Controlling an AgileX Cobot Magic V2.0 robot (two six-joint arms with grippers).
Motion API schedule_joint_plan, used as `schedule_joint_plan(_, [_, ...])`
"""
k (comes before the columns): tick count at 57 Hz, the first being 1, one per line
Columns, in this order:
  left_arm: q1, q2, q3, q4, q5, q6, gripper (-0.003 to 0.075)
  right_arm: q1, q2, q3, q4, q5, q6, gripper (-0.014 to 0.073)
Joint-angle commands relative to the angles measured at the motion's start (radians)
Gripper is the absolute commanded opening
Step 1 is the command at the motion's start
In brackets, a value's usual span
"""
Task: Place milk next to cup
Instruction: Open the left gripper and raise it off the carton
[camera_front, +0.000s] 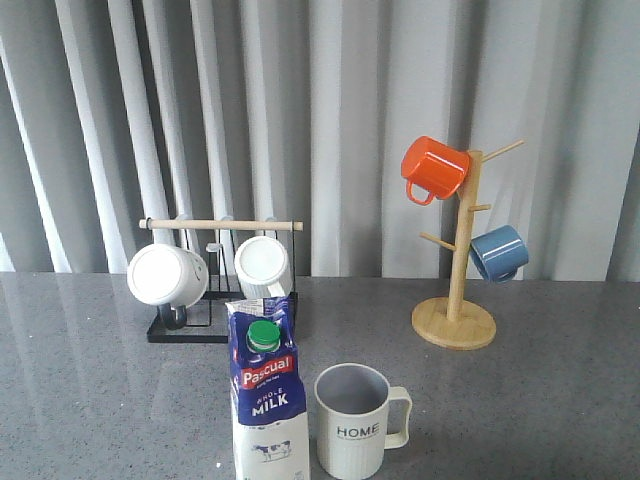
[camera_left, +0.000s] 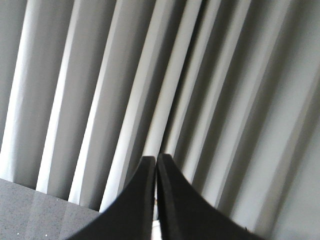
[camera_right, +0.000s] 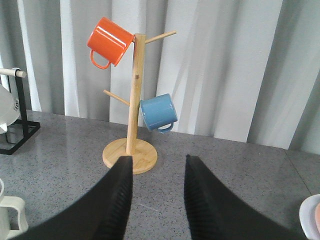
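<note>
Milk (camera_front: 266, 400) stands upright on desk (camera_front: 540, 400), just beside cup (camera_front: 356, 420), on its left; placement looks done. Risk: a stray arm sweep could topple the tall, narrow carton. Blue-white carton, green cap, red band. Left pincer (camera_left: 156, 165) closed, empty; right pincer (camera_right: 158, 172) open, empty.

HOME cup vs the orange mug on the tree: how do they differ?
The HOME cup stands upright on the table beside the milk; the orange mug hangs tilted on the wooden mug tree. The cup is pale and printed; the orange mug is smooth, glossy and plain. The cup looks taller and narrower, the orange mug squatter. Both have one handle.
</note>
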Motion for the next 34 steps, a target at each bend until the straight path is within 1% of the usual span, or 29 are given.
schedule_joint_plan(1, [0.024, -0.006, 0.040, 0.047, 0.090, -0.005, -0.0008, 0.002, -0.003, -0.027, 0.008, -0.057, -0.001, 0.0265])
schedule_joint_plan(5, [0.042, -0.011, 0.076, 0.034, 0.138, -0.025, -0.0008, 0.002, -0.003, -0.027, 0.008, -0.057, -0.001, 0.0265])
schedule_joint_plan(10, [0.049, -0.011, 0.098, 0.029, 0.141, -0.034, -0.0008, 0.002, -0.003, -0.027, 0.008, -0.057, -0.001, 0.0265])
schedule_joint_plan(16, [0.049, 0.016, 0.117, 0.067, 0.171, -0.041, -0.0008, 0.002, -0.003, -0.027, 0.008, -0.057, -0.001, 0.0265])
schedule_joint_plan(19, [0.049, 0.032, 0.128, 0.114, 0.216, -0.077, -0.0008, 0.002, -0.003, -0.027, 0.008, -0.057, -0.001, 0.0265])
schedule_joint_plan(21, [0.049, 0.041, 0.140, 0.157, 0.259, -0.125, -0.0008, 0.002, -0.003, -0.027, 0.008, -0.057, -0.001, 0.0265])
schedule_joint_plan(24, [0.049, 0.059, 0.161, 0.258, 0.341, -0.235, -0.0008, 0.002, -0.003, -0.027, 0.008, -0.057, -0.001, 0.0265])
schedule_joint_plan(28, [0.049, 0.078, 0.199, 0.439, 0.454, -0.392, -0.0008, 0.002, -0.003, -0.027, 0.008, -0.057, -0.001, 0.0265])
schedule_joint_plan(30, [0.049, 0.087, 0.218, 0.515, 0.489, -0.471, -0.0008, 0.002, -0.003, -0.027, 0.008, -0.057, -0.001, 0.0265])
schedule_joint_plan(34, [0.058, 0.091, 0.267, 0.631, 0.509, -0.658, -0.0008, 0.002, -0.003, -0.027, 0.008, -0.057, -0.001, 0.0265])
